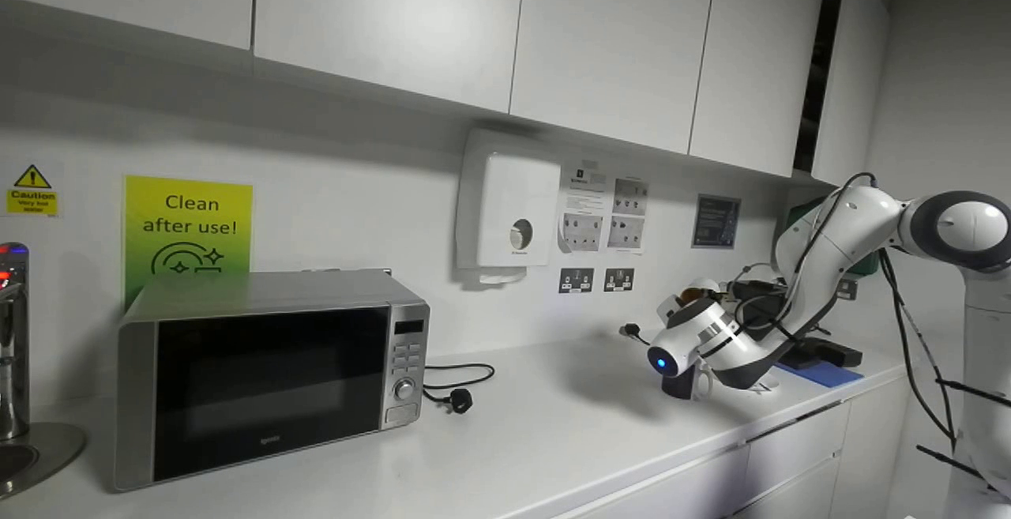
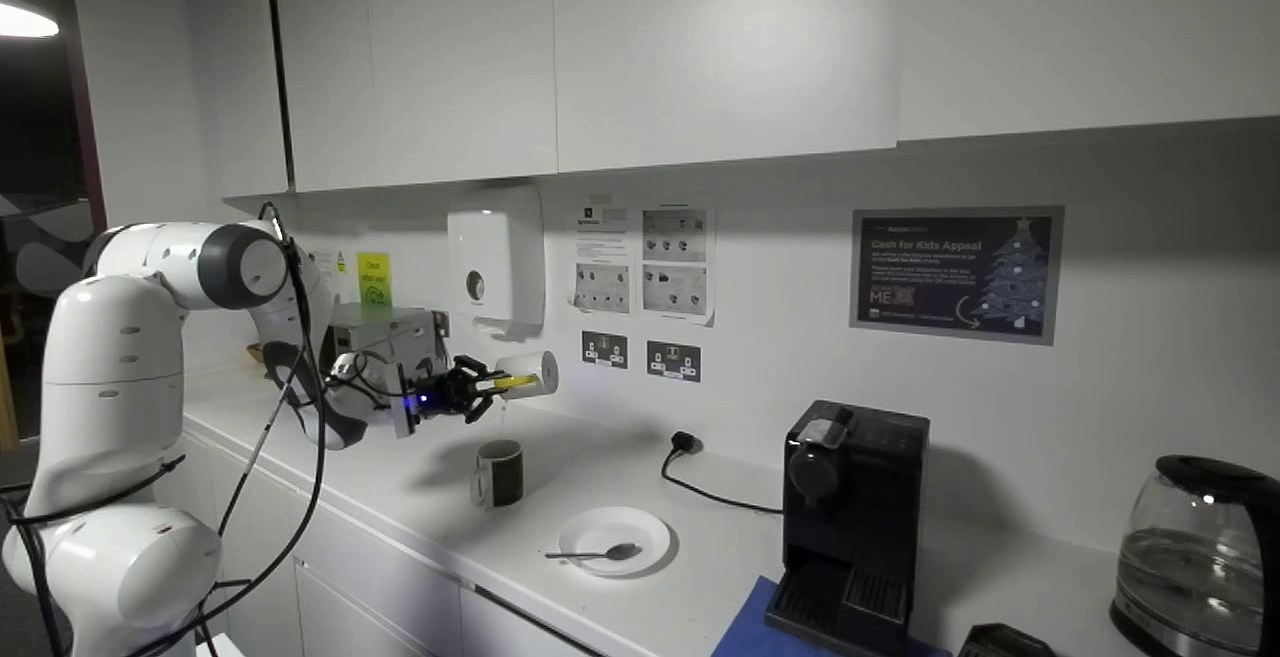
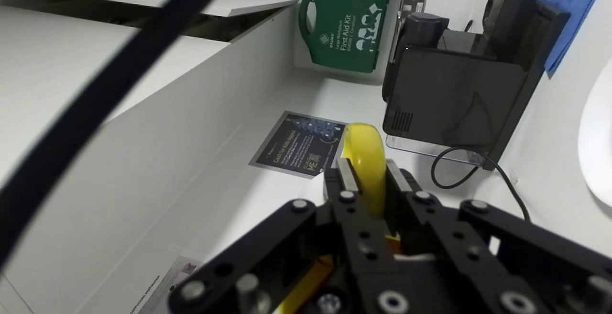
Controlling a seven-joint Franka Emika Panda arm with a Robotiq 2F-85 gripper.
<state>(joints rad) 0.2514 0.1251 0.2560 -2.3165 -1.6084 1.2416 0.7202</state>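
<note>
My gripper point(image 2: 492, 387) is shut on the yellow handle point(image 3: 368, 161) of a white mug point(image 2: 530, 374). The mug lies tipped on its side in the air, its round base turned away from the fingers. A faint thin streak hangs below its rim. Under it, a dark mug point(image 2: 502, 474) with a light handle stands upright on the counter; in an exterior view this dark mug point(image 1: 677, 387) shows partly behind the wrist. Most of the white mug's body is hidden behind the fingers point(image 3: 348, 175) in the wrist view.
A white plate point(image 2: 652, 529) bears a spoon point(image 2: 590, 554). Beyond it stand a black coffee machine point(image 2: 855, 507) on a blue cloth point(image 2: 745, 627) and a glass kettle point(image 2: 1185, 577). A microwave point(image 1: 268, 385) stands along the counter. Cabinets point(image 1: 387, 21) hang overhead.
</note>
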